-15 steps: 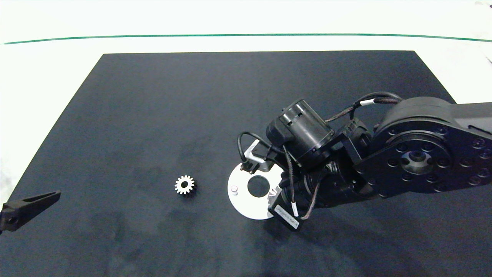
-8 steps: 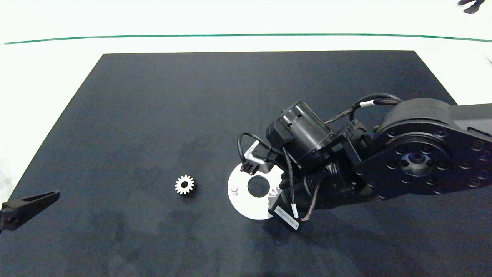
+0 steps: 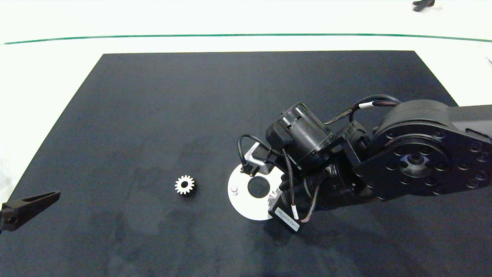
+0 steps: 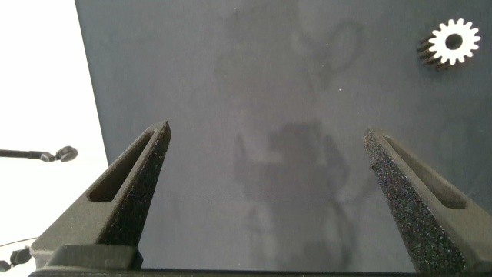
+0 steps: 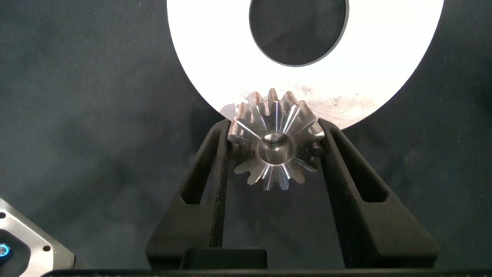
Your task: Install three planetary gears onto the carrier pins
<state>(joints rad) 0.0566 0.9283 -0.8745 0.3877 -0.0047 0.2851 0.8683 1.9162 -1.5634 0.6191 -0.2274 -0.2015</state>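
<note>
Silver gear (image 5: 273,146) clamped between the fingers of the right gripper (image 5: 274,165), held at the right rim of the white carrier disc (image 5: 200,61), apparently so its bore lines up with a pin hidden beneath. One bare carrier pin (image 3: 234,189) stands at the disc's far-left rim. A second loose gear (image 3: 185,185) lies on the black mat (image 3: 153,115), left of the disc. Left gripper (image 4: 269,177) hangs parked, fingers wide apart and empty, at the mat's left edge.

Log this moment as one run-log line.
right tool: shut on gear over disc | left tool: open, parked | spare gear: on mat
</note>
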